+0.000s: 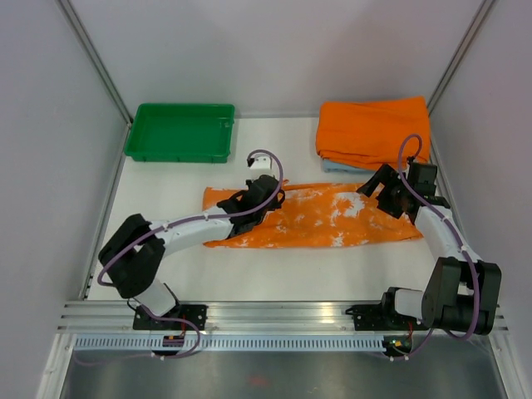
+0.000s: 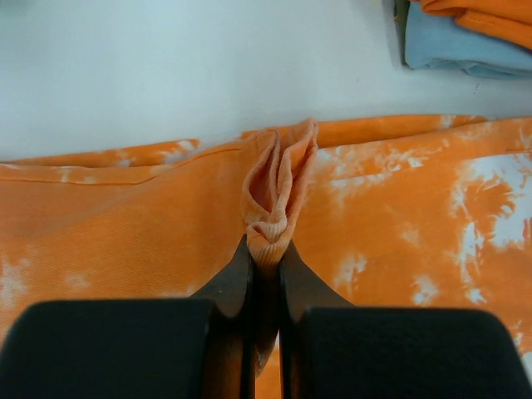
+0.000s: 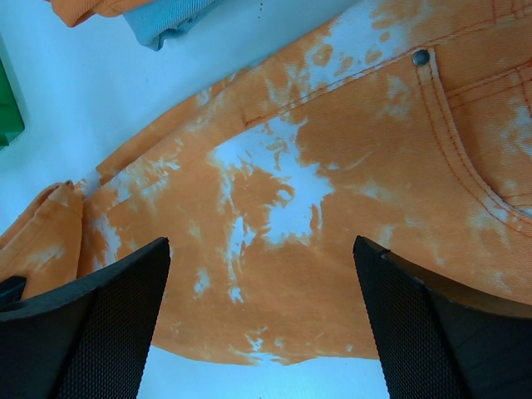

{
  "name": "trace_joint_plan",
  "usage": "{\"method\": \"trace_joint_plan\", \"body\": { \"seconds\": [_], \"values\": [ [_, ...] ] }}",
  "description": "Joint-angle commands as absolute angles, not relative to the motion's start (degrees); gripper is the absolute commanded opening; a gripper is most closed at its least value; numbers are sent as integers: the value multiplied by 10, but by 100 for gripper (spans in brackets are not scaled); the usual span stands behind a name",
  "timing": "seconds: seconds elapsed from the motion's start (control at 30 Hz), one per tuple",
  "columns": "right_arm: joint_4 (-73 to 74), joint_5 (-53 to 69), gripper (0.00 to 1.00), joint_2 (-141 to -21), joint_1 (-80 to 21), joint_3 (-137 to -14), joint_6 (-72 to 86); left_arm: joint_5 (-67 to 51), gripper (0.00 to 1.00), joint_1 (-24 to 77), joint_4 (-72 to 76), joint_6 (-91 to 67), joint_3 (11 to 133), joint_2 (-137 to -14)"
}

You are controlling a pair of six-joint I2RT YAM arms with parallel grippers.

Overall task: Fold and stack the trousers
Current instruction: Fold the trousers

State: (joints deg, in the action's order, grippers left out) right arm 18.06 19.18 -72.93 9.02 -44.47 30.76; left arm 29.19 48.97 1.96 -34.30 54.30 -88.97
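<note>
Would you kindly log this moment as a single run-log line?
left gripper: shut on trousers edge | right gripper: open over trousers | stage: folding, not stacked

One pair of trousers lies across the middle of one white table. There are two folded cloths, stacked at the far right: one plain orange cloth and one light blue cloth under it. One green tray sits at the far left. There are two arms, the left arm and the right arm, and two grippers, the left gripper and the right gripper.
</note>
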Motion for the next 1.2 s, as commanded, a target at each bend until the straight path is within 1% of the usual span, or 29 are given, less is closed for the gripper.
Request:
{"method": "trace_joint_plan", "body": {
  "seconds": [0.0,0.2,0.33,0.5,0.83,1.17],
  "values": [
    [175,191,98,-723,90,-438,309,327,2,513,67,-367,607,-933],
    [186,180,98,-714,91,-436,295,288,2,534,78,-409,619,-983],
    [190,177,98,-711,90,-436,293,286,2,565,78,-408,648,-1015],
    [190,173,98,-707,91,-437,299,262,2,577,89,-418,667,-1034],
    [193,172,98,-701,91,-432,297,248,2,586,72,-443,695,-1071],
    [200,173,98,-690,91,-433,294,215,2,587,55,-451,758,-1112]
  ]
}}
